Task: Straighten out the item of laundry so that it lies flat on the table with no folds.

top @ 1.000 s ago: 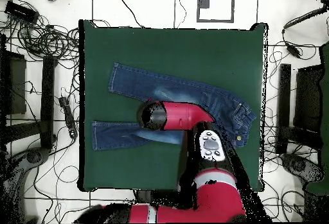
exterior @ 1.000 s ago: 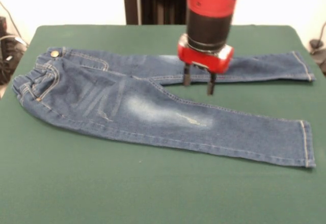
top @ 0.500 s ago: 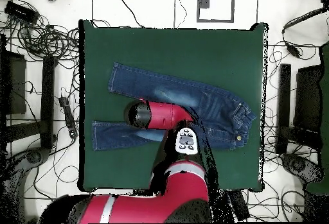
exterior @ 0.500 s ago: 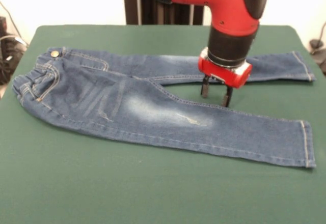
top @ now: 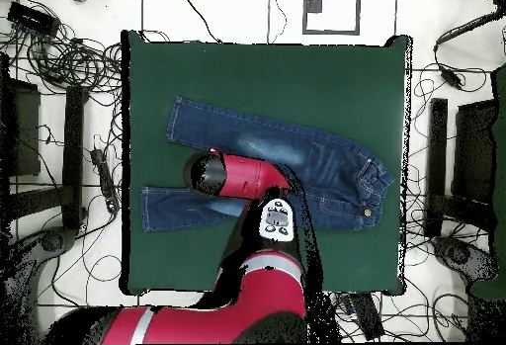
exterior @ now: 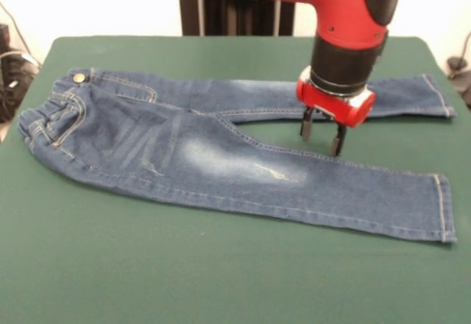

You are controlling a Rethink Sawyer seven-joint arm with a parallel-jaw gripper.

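The dark blue denim jeans lie spread on the green table, waistband at the left with a brass button, both legs running right and splayed apart. In the overhead view the jeans have the waist at the right. My gripper hangs open and empty over the gap between the two legs, just above the near leg's upper edge. From above, the red arm hides the gripper and part of the legs.
The arm's red and black wrist rises over the far leg. The black pedestal stands behind the table's far edge. Cables and stands lie on the floor around the table.
My gripper has moved right along the gap between the legs and a little nearer the near leg. The jeans have not moved.
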